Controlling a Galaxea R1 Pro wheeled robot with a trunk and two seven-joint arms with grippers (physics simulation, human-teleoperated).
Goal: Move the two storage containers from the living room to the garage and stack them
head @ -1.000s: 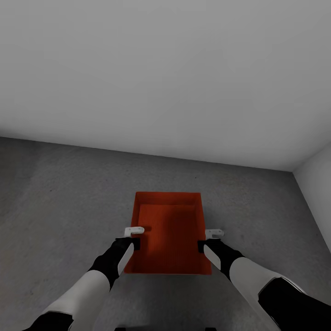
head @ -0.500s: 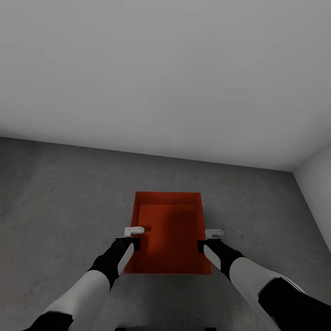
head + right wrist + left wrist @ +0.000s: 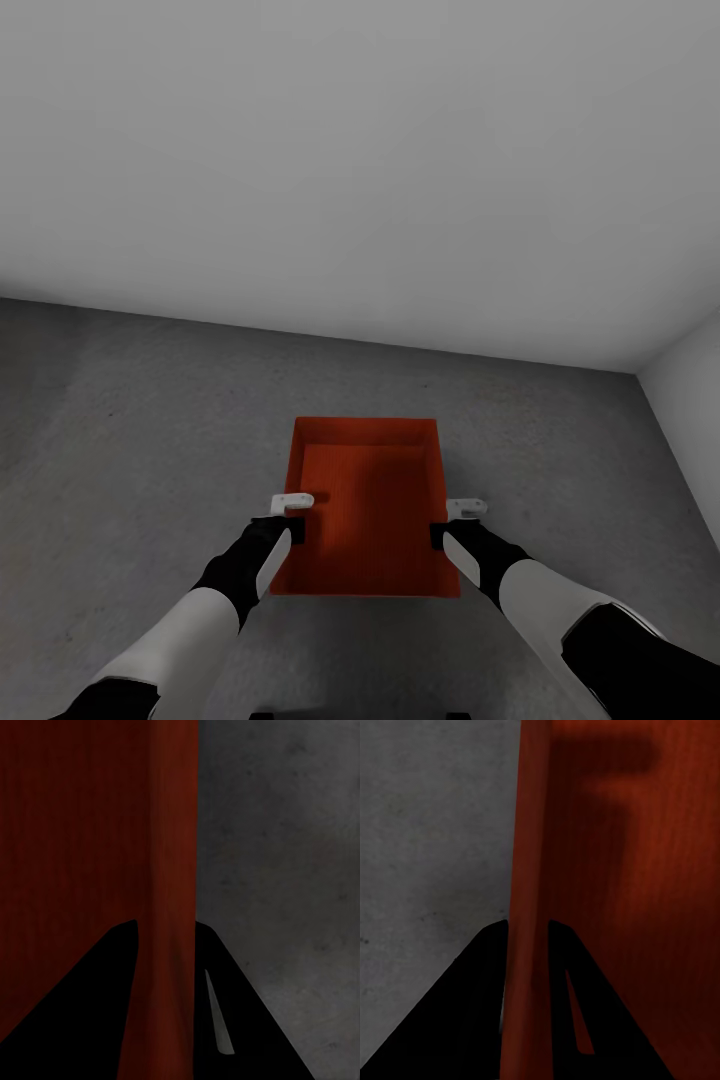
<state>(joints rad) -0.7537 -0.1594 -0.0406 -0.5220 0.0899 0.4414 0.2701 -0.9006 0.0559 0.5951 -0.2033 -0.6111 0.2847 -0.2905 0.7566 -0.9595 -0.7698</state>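
One orange-red storage container [image 3: 366,500], open at the top and with nothing in it, lies straight ahead over the garage's dark grey concrete floor [image 3: 130,420]. My left gripper [image 3: 290,522] is shut on its left wall; in the left wrist view the black fingers [image 3: 480,967] straddle that wall [image 3: 531,832]. On the opposite wall my right gripper [image 3: 440,528] is shut the same way, with the wall [image 3: 174,832] running between its fingers [image 3: 225,975]. Whether the bin rests on the floor or hangs just above it, I cannot tell. The other storage container is out of view.
A plain white wall [image 3: 360,150] closes the room a short way beyond the container. A second white wall [image 3: 692,400] meets it at the right corner. Bare concrete stretches to the left and right of the bin.
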